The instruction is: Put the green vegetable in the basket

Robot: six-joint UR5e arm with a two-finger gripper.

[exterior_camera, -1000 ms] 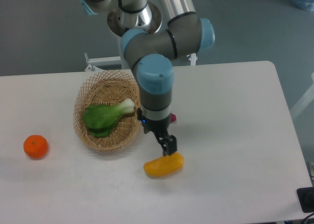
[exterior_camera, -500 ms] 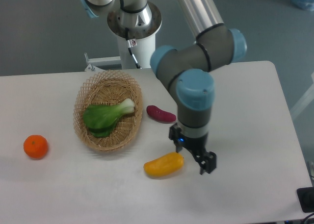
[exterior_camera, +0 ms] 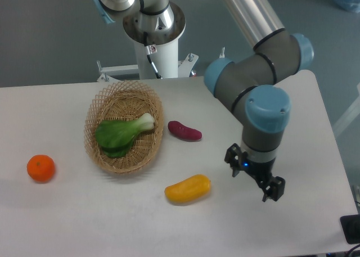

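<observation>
Nearest the front edge of the surface, toward its right corner, the gripper (exterior_camera: 272,187) hangs well above bare tabletop. Its jaws carry nothing; they stand wide apart.

A little left of it, and also near the front edge, the yellow vegetable (exterior_camera: 188,189) lies apart from the jaws. Far off near the left edge sits the orange fruit (exterior_camera: 41,168).

Farther back, about mid-surface, the purple vegetable (exterior_camera: 184,130) lies just beside the right rim of the basket (exterior_camera: 95,116).

The green vegetable (exterior_camera: 122,134) lies inside the basket, on its floor. Its long axis runs diagonally: pale stem toward the far right, dark leaves toward the near left. From the jaws it lies well away to the left and somewhat farther back, with the yellow and purple pieces between.

Judging by this layout, the placing looks done, and what remains is for the arm to stay clear of the basket.
</observation>
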